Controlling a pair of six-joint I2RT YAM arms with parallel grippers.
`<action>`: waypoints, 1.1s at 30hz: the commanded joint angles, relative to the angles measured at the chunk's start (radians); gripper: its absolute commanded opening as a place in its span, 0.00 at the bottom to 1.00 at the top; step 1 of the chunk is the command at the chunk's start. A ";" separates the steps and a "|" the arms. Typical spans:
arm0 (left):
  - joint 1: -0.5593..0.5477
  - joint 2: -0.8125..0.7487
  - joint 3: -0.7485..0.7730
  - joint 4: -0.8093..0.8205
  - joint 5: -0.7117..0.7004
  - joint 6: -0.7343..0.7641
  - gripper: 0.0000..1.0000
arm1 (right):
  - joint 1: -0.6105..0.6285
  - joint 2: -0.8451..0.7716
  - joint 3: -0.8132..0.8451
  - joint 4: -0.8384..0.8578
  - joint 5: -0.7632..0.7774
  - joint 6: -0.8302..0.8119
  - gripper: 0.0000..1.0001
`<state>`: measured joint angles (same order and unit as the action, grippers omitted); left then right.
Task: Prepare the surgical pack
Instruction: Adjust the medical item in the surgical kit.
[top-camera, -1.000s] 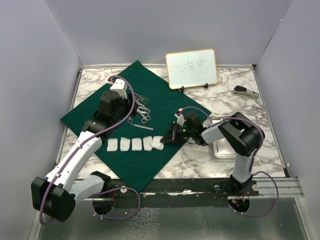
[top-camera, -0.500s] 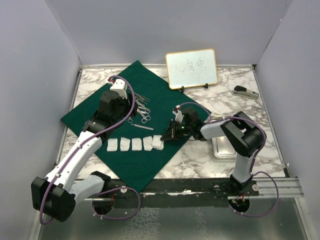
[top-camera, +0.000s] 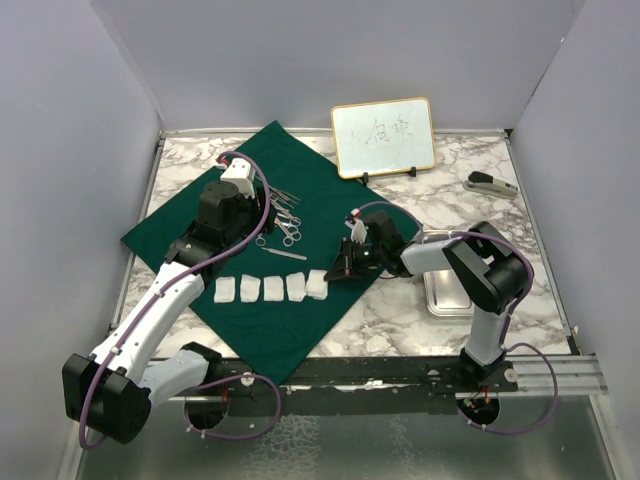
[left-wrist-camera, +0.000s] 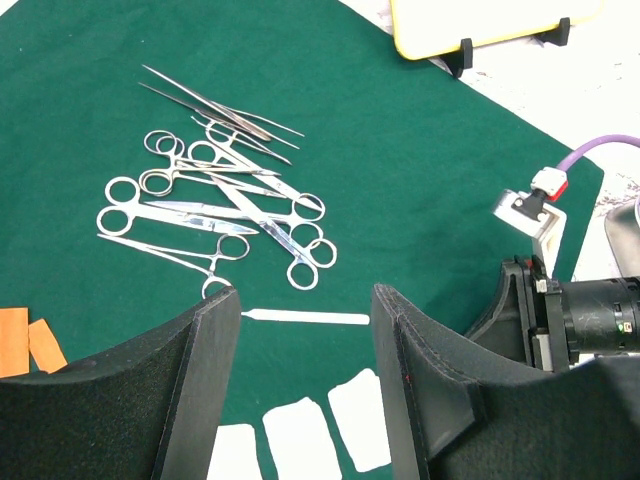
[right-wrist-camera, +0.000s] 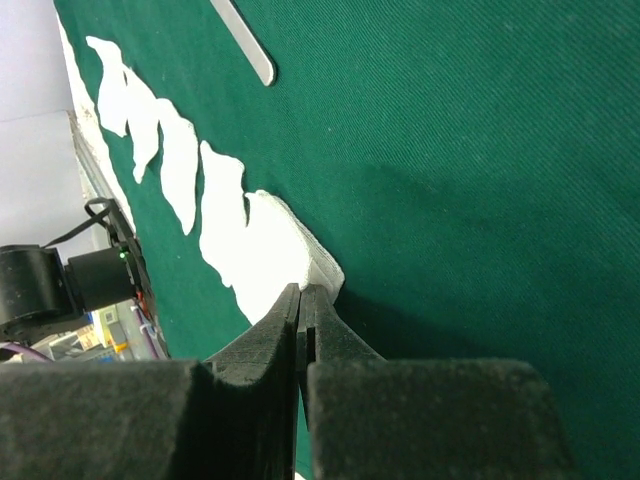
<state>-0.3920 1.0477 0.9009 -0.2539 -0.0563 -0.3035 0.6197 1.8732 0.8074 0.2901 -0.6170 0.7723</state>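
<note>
Right end effector (right-wrist-camera: 301, 292) has drawn back slightly, jaws closed, tip holding the edge of the fifth gauze square (top-camera: 316, 284) on the green cloth (top-camera: 300, 180). Left end effector (left-wrist-camera: 305, 295) hovers open. Gauze-laying step, seemingly; next, ease the gauze back left before letting go.

You've got the dark green cloth sheet (top-camera: 310, 190), white gauze squares (top-camera: 270, 288), silver instruments (top-camera: 283, 225), grey-veined white marble tabletop (top-camera: 400, 310), gold-framed whiteboard (top-camera: 383, 137), purple cables (left-wrist-camera: 590, 152) on your black-and-white arms (top-camera: 150, 320).
</note>
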 joint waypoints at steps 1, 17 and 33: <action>0.006 -0.001 -0.008 0.024 0.024 0.000 0.58 | -0.008 0.004 0.043 -0.050 -0.011 -0.055 0.01; 0.006 0.006 -0.010 0.024 0.038 -0.002 0.58 | -0.008 0.026 0.096 -0.127 -0.038 -0.112 0.01; 0.007 0.006 -0.010 0.025 0.037 -0.004 0.58 | 0.100 -0.123 0.027 -0.052 -0.108 -0.025 0.01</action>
<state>-0.3920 1.0534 0.9005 -0.2539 -0.0402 -0.3042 0.6868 1.7622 0.8608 0.1684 -0.6640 0.6964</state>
